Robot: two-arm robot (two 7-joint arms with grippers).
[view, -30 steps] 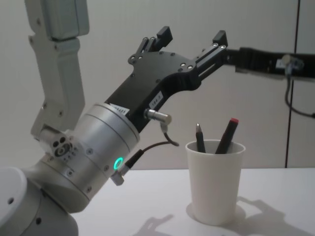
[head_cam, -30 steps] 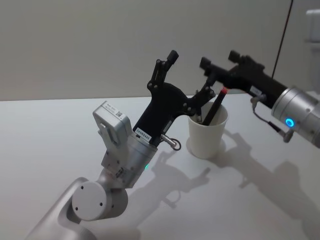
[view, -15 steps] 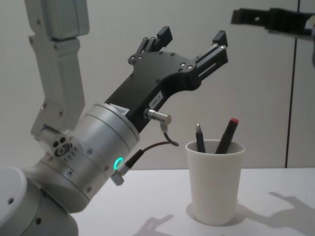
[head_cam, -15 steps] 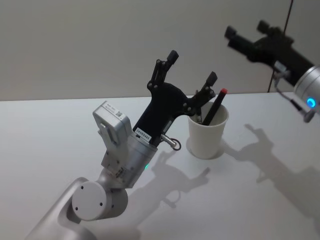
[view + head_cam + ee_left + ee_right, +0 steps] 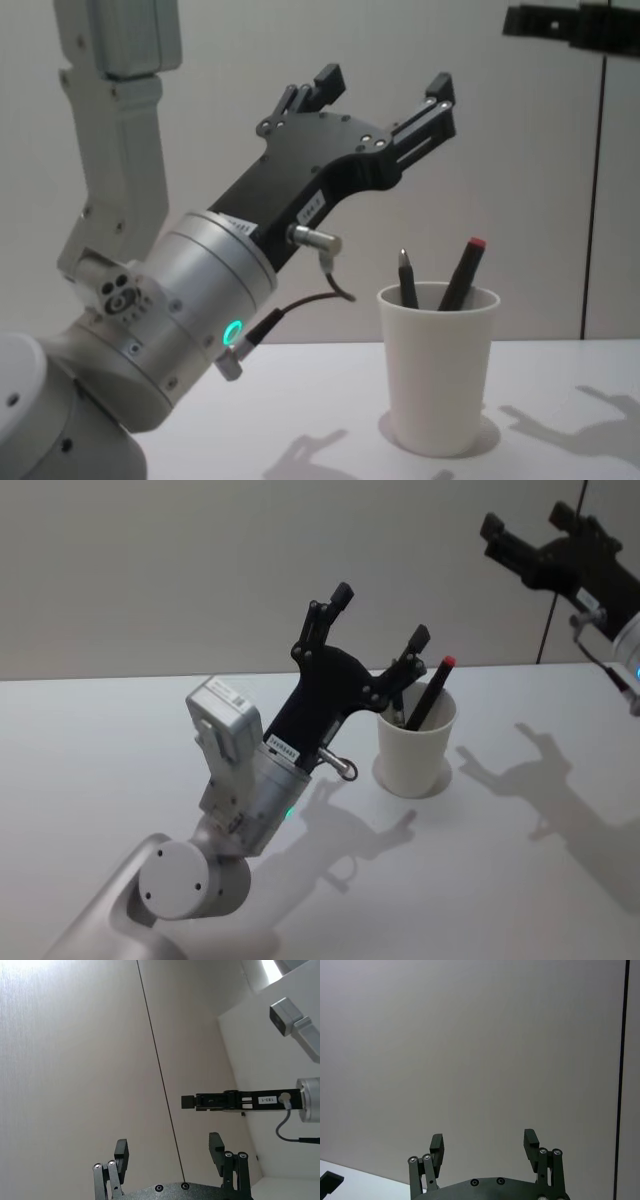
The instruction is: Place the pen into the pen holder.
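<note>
Head view: the right claw (image 5: 525, 535) now sits higher and farther right than a second ago, well clear of the white paper cup (image 5: 414, 752); its fingers are spread and empty. The red-capped pen (image 5: 430, 693) stands tilted inside the cup beside a second, darker pen (image 5: 397, 715), half hidden by the left claw (image 5: 381, 615), which hangs spread and empty just left of the cup. The cup stands on the white surface (image 5: 120, 740).

Left wrist view: the left claw's fingers (image 5: 121, 1152) are apart, and the right claw shows farther off, side-on.

Right wrist view: both fingers (image 5: 530, 1141) are apart against the wall.

Chest view: the right claw is cut off at the top right edge; both pens lean inside the cup.
</note>
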